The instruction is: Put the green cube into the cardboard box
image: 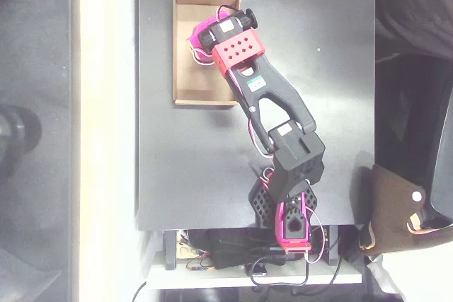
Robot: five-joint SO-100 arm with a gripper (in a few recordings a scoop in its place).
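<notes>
- One arm (272, 104) reaches from its base (290, 221) at the bottom edge of the black table (333, 104), up and to the left in the overhead view, ending over the box (185, 54).
- Its red wrist block (237, 51), dotted with small holes, covers the right wall of the box.
- Beyond that block, the magenta gripper (198, 39) sits inside the box outline, over the upper right part of the floor.
- Whether the fingers are parted or closed I cannot tell; the wrist block and a black camera mount (244, 18) hide them from above.
- No green cube can be made out; if one is between or beneath the fingers, the gripper body hides it.
- The box lies in the upper left part of the table, long side running up and down the picture, its lower half bare tan floor below the gripper.
- Thin wires (256, 143) run along the arm, and loop beside the magenta gripper.
</notes>
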